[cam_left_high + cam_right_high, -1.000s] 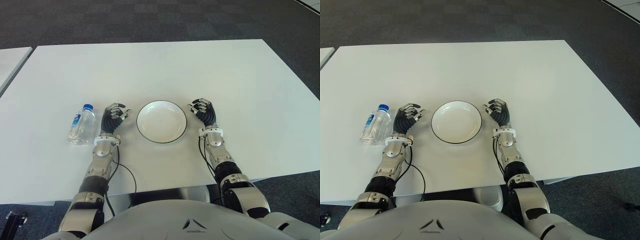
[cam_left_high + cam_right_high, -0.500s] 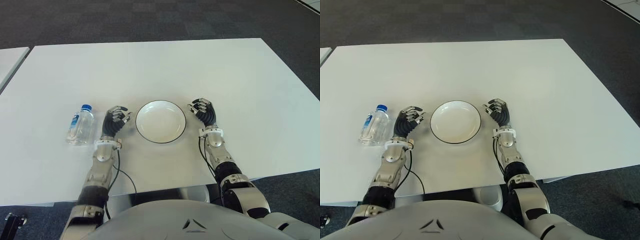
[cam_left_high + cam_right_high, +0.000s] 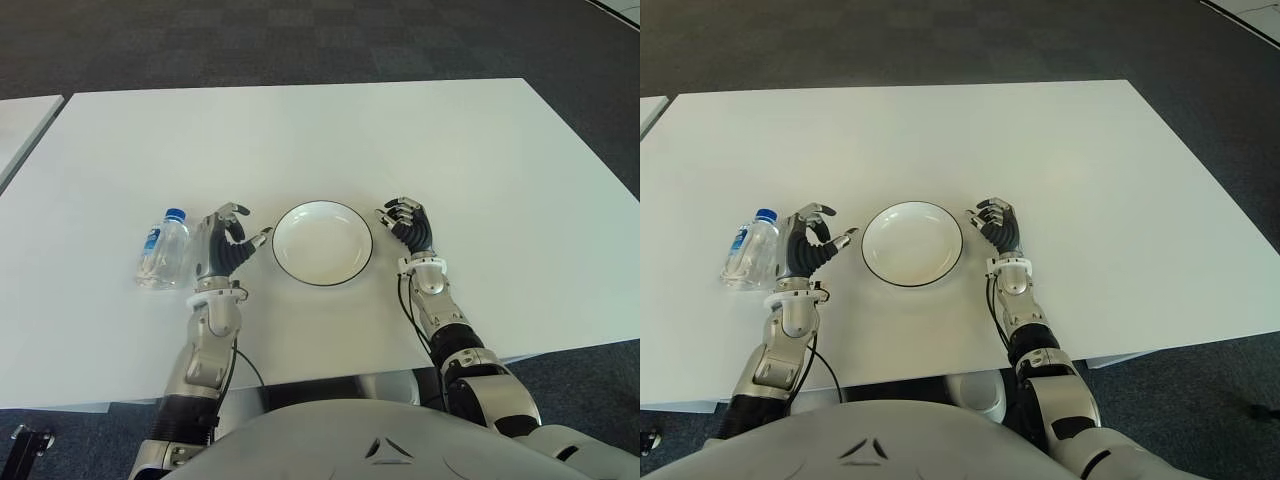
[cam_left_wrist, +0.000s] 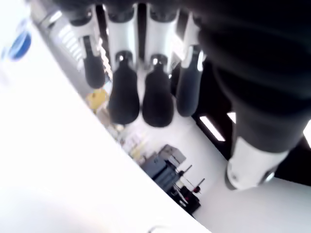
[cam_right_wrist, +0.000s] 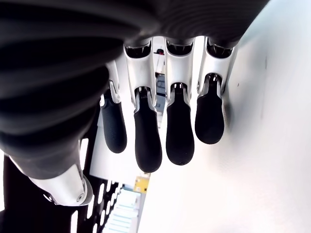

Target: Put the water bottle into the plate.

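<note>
A clear water bottle with a blue cap lies on the white table, left of the plate. The white plate with its dark rim is empty. My left hand stands on its edge between bottle and plate, close to the bottle's right side but apart from it. Its fingers are loosely bent, the thumb points at the plate, and it holds nothing. My right hand shows just right of the plate, fingers loosely bent and empty.
The table's front edge runs just below my forearms. A second white table stands at the far left across a narrow gap. Dark carpet lies beyond the far edge. A black cable loops by my left forearm.
My left hand has turned from palm-down onto its edge beside the bottle. Bottle, plate and right hand have not moved.
</note>
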{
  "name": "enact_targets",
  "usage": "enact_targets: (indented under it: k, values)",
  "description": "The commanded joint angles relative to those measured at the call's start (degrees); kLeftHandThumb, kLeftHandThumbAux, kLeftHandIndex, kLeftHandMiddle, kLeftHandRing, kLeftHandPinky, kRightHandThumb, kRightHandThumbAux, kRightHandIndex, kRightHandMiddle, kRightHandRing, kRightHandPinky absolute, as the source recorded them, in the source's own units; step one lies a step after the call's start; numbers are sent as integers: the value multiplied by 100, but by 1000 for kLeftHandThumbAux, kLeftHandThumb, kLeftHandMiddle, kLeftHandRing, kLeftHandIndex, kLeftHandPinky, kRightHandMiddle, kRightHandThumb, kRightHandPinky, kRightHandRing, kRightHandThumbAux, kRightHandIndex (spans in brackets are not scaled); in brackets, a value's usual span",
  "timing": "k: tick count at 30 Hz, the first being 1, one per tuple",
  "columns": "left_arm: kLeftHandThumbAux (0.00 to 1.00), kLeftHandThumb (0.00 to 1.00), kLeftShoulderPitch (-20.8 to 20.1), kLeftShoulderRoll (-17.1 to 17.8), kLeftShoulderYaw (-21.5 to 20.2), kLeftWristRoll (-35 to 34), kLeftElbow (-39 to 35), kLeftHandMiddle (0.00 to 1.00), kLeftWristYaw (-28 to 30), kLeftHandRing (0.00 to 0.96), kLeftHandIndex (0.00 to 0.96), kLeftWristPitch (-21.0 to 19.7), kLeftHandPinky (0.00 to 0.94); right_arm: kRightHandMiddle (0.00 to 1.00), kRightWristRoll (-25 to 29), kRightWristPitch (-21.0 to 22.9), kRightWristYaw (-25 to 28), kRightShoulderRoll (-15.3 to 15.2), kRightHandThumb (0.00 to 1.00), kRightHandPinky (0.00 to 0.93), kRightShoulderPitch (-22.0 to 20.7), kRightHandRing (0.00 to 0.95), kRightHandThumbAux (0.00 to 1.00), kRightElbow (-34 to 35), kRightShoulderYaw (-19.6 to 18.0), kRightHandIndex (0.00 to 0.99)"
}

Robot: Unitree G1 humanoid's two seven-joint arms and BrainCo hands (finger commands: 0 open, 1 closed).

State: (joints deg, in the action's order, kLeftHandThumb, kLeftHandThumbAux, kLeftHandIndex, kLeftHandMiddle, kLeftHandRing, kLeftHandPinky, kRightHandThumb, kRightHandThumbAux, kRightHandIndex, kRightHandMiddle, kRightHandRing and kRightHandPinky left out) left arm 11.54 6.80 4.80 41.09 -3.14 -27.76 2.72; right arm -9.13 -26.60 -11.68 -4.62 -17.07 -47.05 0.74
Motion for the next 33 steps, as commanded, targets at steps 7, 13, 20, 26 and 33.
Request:
enact_targets:
  k: [7,13,20,26,33]
  values:
    - [626,615,287,98,100,1317,-495,249,-881,235,244,-741,248,622,60,79,68,20,707,639,52,633,730,-165,-36,433]
    - [466,580,190,250,4,1742,-259,83,-1579,80,69,-959,83,623,57,65,62,26,707,641,50,634,730,-160,-33,433]
    - [272,507,153,153,-133,1909,-278,5,-2117,5,4,-1439,5,617,67,14,80,28,707,634,43,630,730,-188,-33,433]
    - [190,532,177,-145,-339,1565,-542,0,-1805,0,0,-1887,0,617,33,11,35,26,707,635,27,629,730,-221,-21,433]
    - [160,574,188,-308,-361,1654,-871,0,-1051,0,0,-2649,0,620,38,42,27,33,707,638,20,631,730,-206,-19,434]
